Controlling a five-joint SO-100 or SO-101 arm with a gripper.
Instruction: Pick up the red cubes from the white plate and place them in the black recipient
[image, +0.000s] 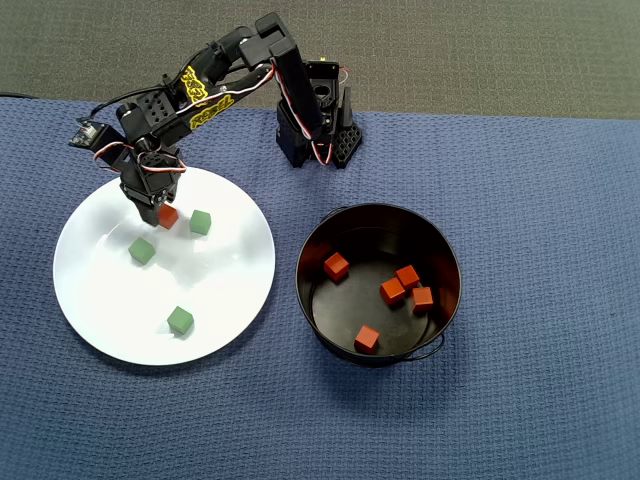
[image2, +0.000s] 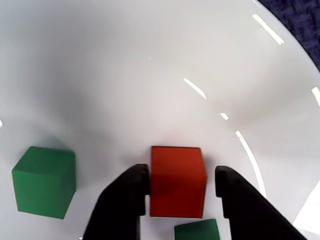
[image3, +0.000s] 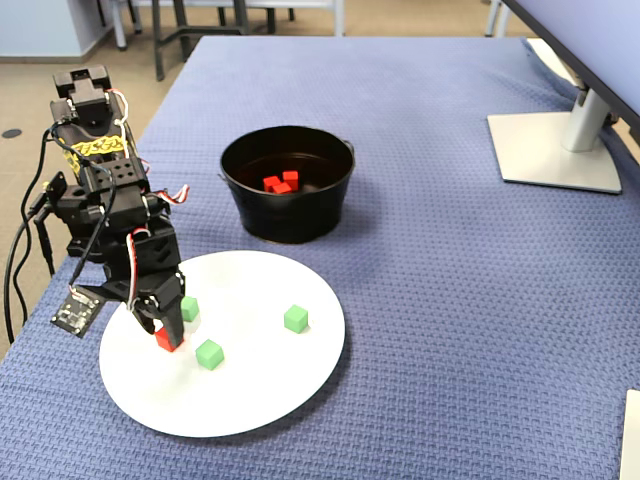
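Note:
One red cube (image: 168, 214) (image2: 177, 180) (image3: 167, 341) lies on the white plate (image: 110, 300) (image2: 150, 75) (image3: 250, 390), near its upper left part in the overhead view. My gripper (image: 160, 212) (image2: 182, 175) (image3: 166, 335) is down over it, open, with a black finger on each side. In the wrist view the left finger touches the cube and the right one stands a small gap away. The black recipient (image: 455, 270) (image3: 290, 215) sits to the right of the plate in the overhead view and holds several red cubes (image: 393, 291) (image3: 280, 183).
Three green cubes (image: 201, 222) (image: 142, 250) (image: 180, 320) lie on the plate, two of them close to the gripper (image2: 44, 182) (image2: 197, 231). The arm's base (image: 320, 120) stands behind the plate. A monitor foot (image3: 555, 150) is at the far right on the blue cloth.

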